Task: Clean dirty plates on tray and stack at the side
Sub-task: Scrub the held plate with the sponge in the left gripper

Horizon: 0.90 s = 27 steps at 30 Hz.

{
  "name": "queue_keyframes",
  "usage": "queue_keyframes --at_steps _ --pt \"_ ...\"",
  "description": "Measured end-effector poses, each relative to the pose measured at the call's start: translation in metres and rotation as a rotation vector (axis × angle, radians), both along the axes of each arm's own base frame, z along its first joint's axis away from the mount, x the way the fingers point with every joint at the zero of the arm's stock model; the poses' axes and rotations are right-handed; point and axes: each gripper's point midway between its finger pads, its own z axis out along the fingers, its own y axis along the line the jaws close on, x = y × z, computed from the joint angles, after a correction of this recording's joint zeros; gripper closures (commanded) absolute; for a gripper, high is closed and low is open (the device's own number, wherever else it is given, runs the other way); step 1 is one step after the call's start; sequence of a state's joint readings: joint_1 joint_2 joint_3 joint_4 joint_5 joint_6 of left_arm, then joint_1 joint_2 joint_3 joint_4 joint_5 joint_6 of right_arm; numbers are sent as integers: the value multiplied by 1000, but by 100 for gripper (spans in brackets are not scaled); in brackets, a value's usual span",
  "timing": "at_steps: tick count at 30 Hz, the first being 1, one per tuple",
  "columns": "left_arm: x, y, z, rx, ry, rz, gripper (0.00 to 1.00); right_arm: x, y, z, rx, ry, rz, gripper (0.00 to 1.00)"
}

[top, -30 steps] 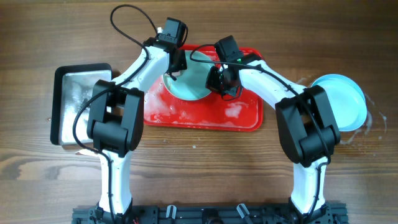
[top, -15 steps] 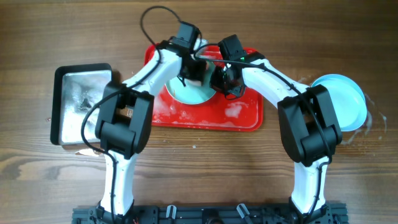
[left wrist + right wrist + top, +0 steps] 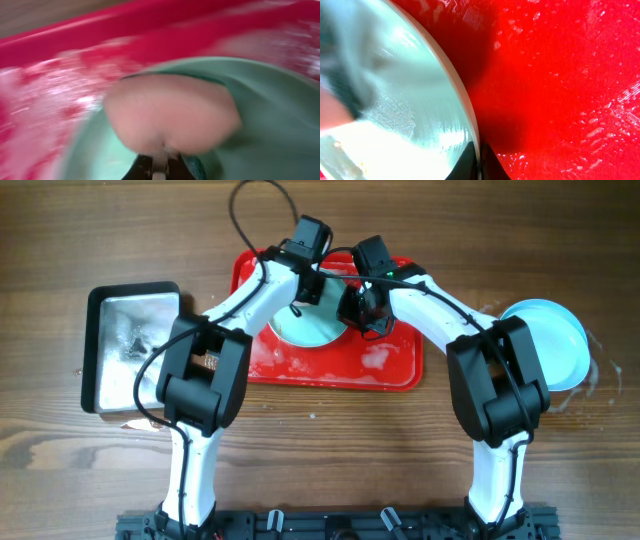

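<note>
A pale-blue plate lies on the wet red tray. My right gripper is shut on the plate's right rim; the right wrist view shows its fingers pinching the rim of the soapy plate over the tray. My left gripper is over the plate's far side. In the blurred left wrist view it is shut on a pinkish sponge pressed on the plate, with the sudsy tray behind. More pale-blue plates are stacked on the table at the right.
A silver metal pan stands left of the tray. Water spots lie on the wood around the stacked plates. The two arms come close together over the tray's far half.
My left gripper has swept right with the sponge, from the plate's far-left edge to its far middle. The right gripper has kept its hold on the rim.
</note>
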State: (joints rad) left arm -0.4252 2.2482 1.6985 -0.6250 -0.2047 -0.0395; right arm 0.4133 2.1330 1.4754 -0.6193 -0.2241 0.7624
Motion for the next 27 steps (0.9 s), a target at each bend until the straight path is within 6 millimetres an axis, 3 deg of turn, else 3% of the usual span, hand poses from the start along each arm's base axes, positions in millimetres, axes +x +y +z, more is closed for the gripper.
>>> queue_keyframes --at_steps 3,8,16,21,27 --pt "6 27 2 49 -21 115 96 1 0 0 1 -2 0 96" --pt "-11 42 -3 94 43 168 96 0 5 0 4 -11 16 96" --pt "-91 70 -9 189 394 182 96 -8 15 1 26 1 65 96" --pt "-125 59 -10 81 582 113 96 -10 16 1 29 5 88 96" --pt "-120 24 -12 -171 609 23 96 -8 10 0 11 1 78 96"
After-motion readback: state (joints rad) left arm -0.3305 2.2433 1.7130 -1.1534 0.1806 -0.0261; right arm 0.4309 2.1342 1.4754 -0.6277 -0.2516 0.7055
